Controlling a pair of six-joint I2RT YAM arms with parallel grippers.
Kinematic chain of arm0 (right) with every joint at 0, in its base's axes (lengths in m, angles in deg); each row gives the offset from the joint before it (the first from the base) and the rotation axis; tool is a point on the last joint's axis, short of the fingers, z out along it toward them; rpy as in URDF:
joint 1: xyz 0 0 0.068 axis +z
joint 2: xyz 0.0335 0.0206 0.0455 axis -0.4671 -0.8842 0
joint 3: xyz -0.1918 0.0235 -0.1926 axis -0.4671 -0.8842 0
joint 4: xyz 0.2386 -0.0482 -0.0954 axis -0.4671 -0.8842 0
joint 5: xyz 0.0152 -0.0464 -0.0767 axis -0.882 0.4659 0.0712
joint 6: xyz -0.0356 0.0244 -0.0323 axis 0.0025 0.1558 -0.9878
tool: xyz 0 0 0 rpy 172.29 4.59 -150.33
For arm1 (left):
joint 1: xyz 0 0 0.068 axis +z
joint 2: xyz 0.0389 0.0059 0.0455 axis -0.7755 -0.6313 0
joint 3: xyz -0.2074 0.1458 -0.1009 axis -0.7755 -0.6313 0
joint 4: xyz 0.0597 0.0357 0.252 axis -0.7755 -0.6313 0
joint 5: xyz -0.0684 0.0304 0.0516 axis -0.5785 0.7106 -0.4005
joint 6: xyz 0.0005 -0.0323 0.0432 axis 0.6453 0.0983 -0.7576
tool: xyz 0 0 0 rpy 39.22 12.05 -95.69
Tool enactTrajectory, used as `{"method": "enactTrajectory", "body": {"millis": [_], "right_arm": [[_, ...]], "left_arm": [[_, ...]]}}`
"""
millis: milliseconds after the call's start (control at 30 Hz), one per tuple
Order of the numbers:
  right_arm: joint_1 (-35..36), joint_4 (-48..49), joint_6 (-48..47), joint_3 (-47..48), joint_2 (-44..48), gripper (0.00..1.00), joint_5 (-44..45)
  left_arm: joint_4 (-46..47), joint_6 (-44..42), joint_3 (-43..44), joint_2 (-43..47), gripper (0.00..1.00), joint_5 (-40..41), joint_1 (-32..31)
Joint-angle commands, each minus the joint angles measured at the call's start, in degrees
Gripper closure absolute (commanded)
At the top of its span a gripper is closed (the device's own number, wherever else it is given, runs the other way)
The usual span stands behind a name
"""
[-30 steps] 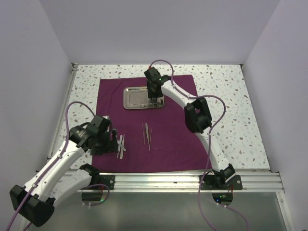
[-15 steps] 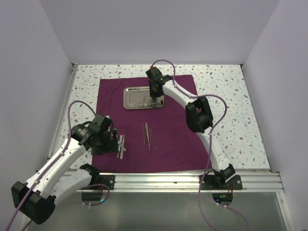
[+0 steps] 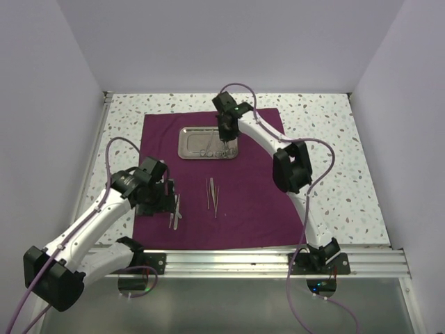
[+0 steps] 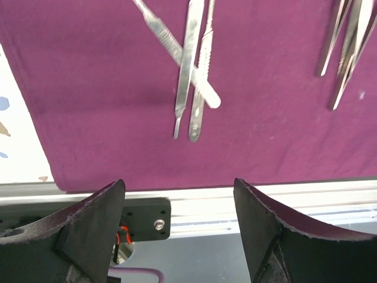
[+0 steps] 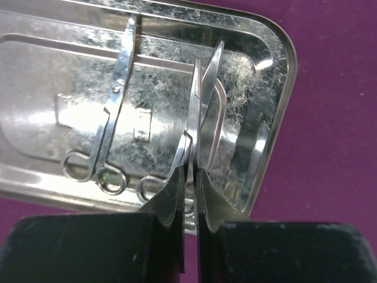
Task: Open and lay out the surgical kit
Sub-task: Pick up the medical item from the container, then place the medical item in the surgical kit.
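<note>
- Change noted: the right gripper (image 5: pixel 189 177) has just clamped shut, and its fingers now pinch the shank of the scissor-handled forceps (image 5: pixel 203 88), whose tips point away beyond the fingertips
- Judgement: grasp secured; lift-out onto the maroon cloth (image 5: pixel 336 130) is the next step
- Steel tray (image 5: pixel 47 76) lies beneath and ahead of those fingers; it holds the gripped forceps and a second pair (image 5: pixel 115 112) to their left
- Left gripper (image 4: pixel 178 186) stands wide open and empty; flat instruments (image 4: pixel 188 65) lie crossed ahead of its fingers, tweezers (image 4: pixel 347 47) ahead to the right
</note>
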Motion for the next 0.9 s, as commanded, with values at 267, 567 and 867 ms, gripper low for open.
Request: {"method": "enactTrajectory", "body": {"millis": [267,567,867], "right_arm": [[-0.49,-0.96,-1.19,-19.80,21.15,1.00,-3.48],[-0.40,9.15,4.43,-59.36,45.52,1.00,-6.20],[-0.32,9.08,8.92,-74.69,59.15,1.00,-5.42]], "left_arm": [[9.75,-3.79,8.43,-10.89,0.22,0.70,-0.27],[15.21,-9.23,31.79,-35.84,0.22,4.56,-0.27],[13.28,-12.76,62.38,-61.25,0.23,5.63,0.08]]}}
